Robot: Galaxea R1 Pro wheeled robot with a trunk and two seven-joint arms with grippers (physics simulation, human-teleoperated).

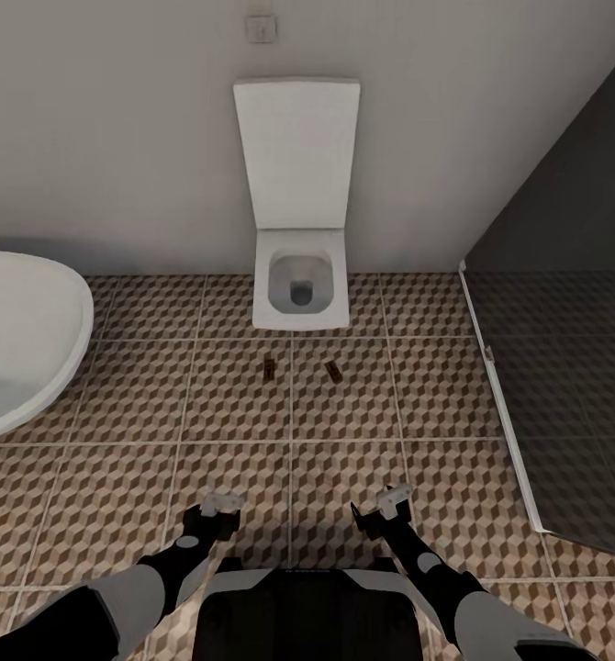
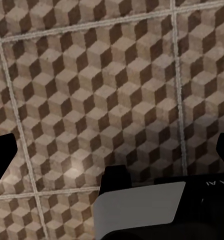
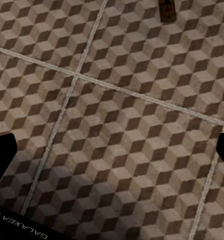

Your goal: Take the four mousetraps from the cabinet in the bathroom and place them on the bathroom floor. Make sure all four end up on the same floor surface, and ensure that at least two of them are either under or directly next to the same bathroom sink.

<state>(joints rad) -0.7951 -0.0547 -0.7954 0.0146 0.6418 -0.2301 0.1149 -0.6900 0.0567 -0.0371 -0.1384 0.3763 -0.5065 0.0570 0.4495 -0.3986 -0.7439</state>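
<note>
Two mousetraps lie flat on the bathroom floor [image 1: 234, 404], well ahead of both pincers and just short of the white toilet [image 1: 300, 292]. The left mousetrap [image 1: 269, 368] sits ahead of the left gripper [image 1: 221, 503] and a little toward the robot's right; its long axis runs almost straight away from the robot. The right mousetrap [image 1: 333, 371] sits ahead of the right gripper [image 1: 392, 498] and toward the robot's left; its long axis is tilted, the far end leaning toward the other trap. The two are apart, with a grout line between them. Both pincers hang low over bare tile with nothing between their fingers; in the wrist views the dark fingertips stand wide at the frame edges, so both are released. Open tile lies between the pincers and the traps. To the left gripper's outer side curves the rim of the white bathtub [image 1: 32, 340]; to the right gripper's outer side runs the pale threshold of the dark glass shower enclosure [image 1: 564, 367]. The wall [image 1: 115, 138] closes the far edge behind the toilet.
</note>
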